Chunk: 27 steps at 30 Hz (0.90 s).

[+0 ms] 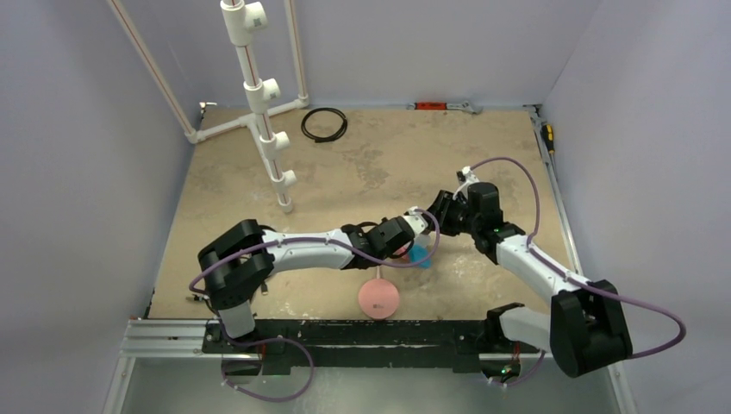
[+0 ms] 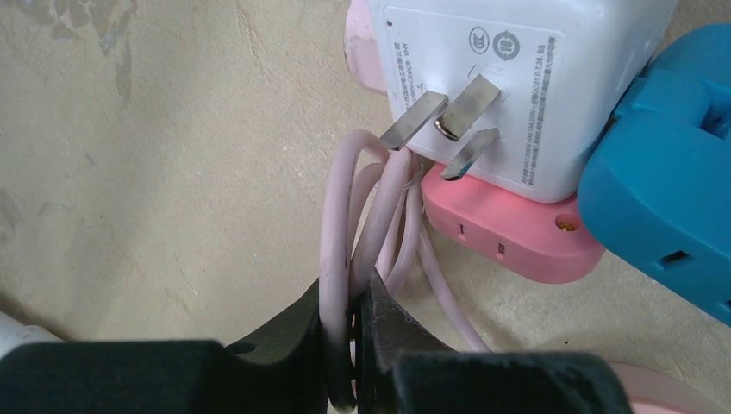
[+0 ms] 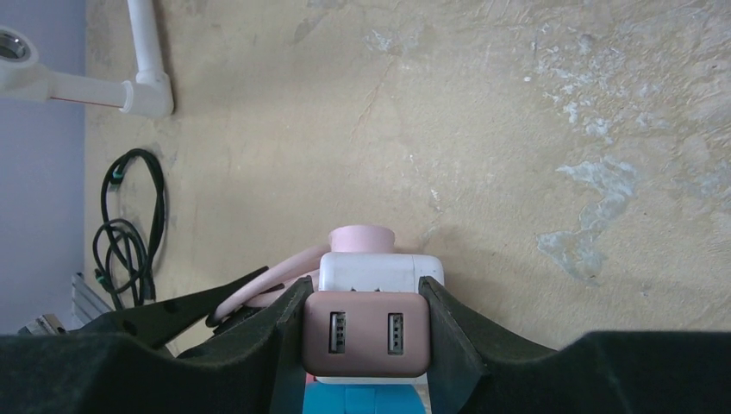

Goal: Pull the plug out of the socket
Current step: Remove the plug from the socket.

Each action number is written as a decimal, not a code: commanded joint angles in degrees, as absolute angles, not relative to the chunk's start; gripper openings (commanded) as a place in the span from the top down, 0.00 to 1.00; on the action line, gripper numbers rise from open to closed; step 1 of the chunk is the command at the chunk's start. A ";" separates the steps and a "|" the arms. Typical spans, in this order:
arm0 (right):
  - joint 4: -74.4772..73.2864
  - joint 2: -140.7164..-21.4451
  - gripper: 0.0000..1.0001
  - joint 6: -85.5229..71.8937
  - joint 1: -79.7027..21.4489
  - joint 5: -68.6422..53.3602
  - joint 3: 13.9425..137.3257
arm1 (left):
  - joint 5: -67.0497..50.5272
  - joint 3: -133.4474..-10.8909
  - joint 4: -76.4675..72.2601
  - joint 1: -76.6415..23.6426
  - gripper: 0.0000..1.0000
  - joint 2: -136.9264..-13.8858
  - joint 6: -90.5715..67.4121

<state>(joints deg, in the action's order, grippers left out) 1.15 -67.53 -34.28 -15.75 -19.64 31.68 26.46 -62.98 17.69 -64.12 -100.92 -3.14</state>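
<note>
Socket (image 2: pixel 517 95) sat at mid-table (image 1: pixel 362 164) toward the near edge, where the two wrists met, just beyond the pink disc (image 1: pixel 377 297); lifted or resting, could not tell; right gripper (image 3: pixel 364 291) closed across it, fingers flanking the white cube and the pink USB-faced block (image 3: pixel 366 345) seated against it; blue adapter (image 2: pixel 664 198) butted on another side; bare metal prongs (image 2: pixel 448 108) stood out of the labelled face; left gripper (image 2: pixel 349 306) pinched tight on loops of the pink cable (image 2: pixel 332 241), not on any rigid body. Judged: cube light, hard, smooth plastic, apt to slip under a skewed tug, so flat opposite faces the place to clamp; cable soft, likely to slide or strain at its root before the joint let go; firmer purchase on the pink block's rigid sides, pulled straight, clear of the prongs.
</note>
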 commanded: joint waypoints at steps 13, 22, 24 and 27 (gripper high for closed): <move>2.53 -45.19 1.00 -29.98 -14.93 -14.03 26.42 | 24.39 -63.11 26.56 -55.37 1.00 -98.60 -3.60; 0.24 -46.34 1.00 -31.99 -14.93 -11.87 26.83 | 26.80 -61.94 25.74 -59.32 1.00 -98.92 -0.50; -2.99 -49.68 1.00 -31.80 -14.88 -8.48 29.49 | 28.44 -60.34 24.36 -63.14 1.00 -98.38 2.46; -3.37 -56.05 1.00 -31.55 -14.56 -7.96 32.59 | 31.21 -59.45 24.84 -66.71 1.00 -99.22 3.29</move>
<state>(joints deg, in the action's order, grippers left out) -4.38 -51.13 -32.53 -15.86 -15.94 26.46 23.51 -62.26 16.91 -62.98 -98.85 -1.76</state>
